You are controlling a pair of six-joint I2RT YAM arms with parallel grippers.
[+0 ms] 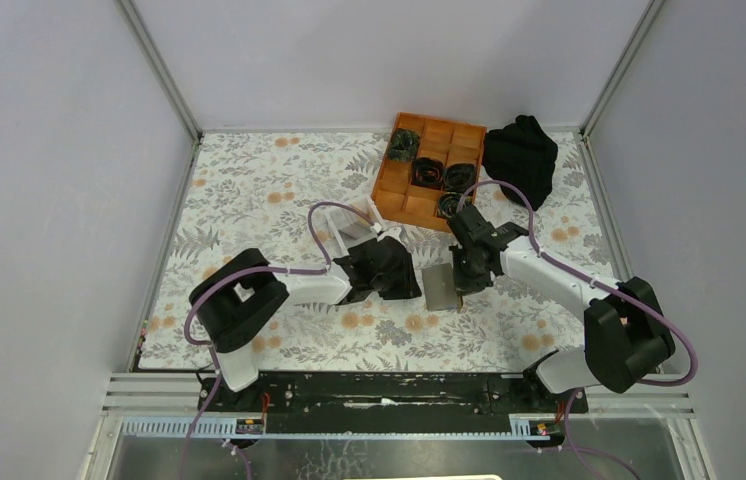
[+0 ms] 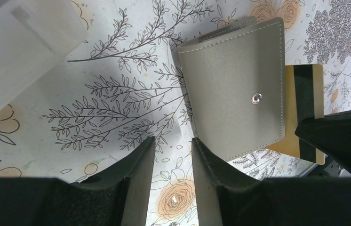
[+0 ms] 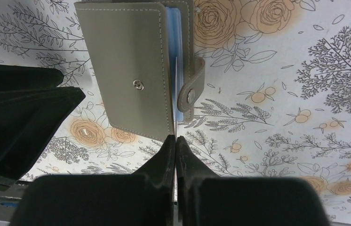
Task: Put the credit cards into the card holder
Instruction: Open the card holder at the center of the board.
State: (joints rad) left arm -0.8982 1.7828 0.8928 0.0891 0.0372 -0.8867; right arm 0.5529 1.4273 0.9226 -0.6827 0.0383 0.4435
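The flat grey leather-look card holder with a metal snap [image 2: 235,89] lies on the table between the two arms, its cover up and its strap side turned toward the right arm. From the right wrist view its pale blue inside shows along that open edge, the side a card has to go in from.

The right gripper [image 3: 176,139] has its fingers pressed together on a thin tan-gold credit card with a dark stripe [image 2: 303,113]. It holds the card on edge against the open side of the holder (from its own camera the card is barely a line), so the card seems lined up with a pocket. Whether its leading edge is already inside, I cannot tell.

The left gripper [image 2: 172,141] hovers just beside the holder's opposite side with its fingers apart and nothing between them, probably so it can steady the case if it slides.

The table [image 1: 249,190] wears a white cloth printed with grey foliage and orange roses. At the far side sit an orange gridded tray [image 1: 441,130] with dark items in some cells, a crumpled black cloth [image 1: 521,155] and a white box [image 1: 357,228]. Pale grey walls with metal corner posts close the space in.
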